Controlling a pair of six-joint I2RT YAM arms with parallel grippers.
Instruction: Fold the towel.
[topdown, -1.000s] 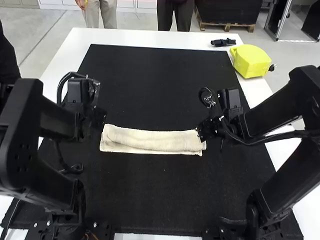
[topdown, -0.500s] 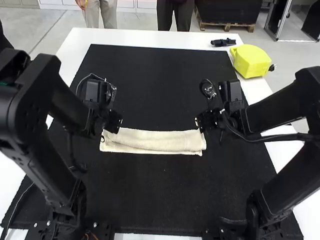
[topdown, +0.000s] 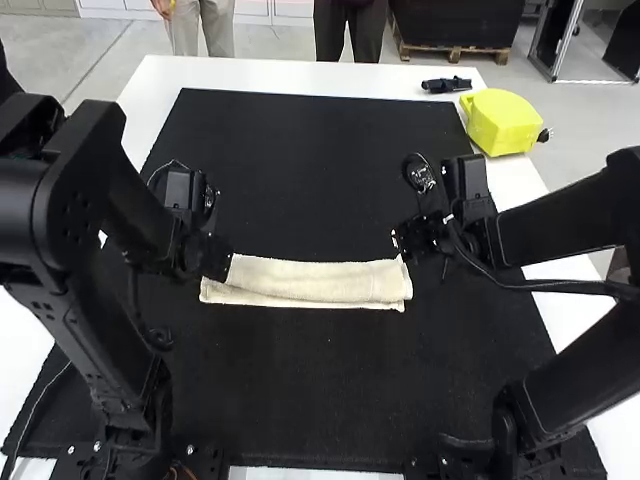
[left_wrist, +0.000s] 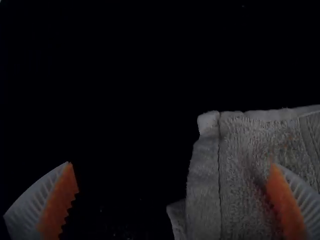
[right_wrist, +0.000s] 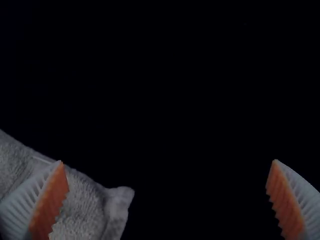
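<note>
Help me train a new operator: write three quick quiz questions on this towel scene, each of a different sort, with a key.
1. True or false: the left gripper and the right gripper are both open.

2. Multiple choice: how does the towel lie on the black mat?
A) spread out in a full square
B) folded into a long, narrow strip
C) bunched into a ball

3. Fill in the colour: the boxy thing near the far right corner of the table in the high view is ____.

Key: 1. True; 2. B; 3. yellow
</note>
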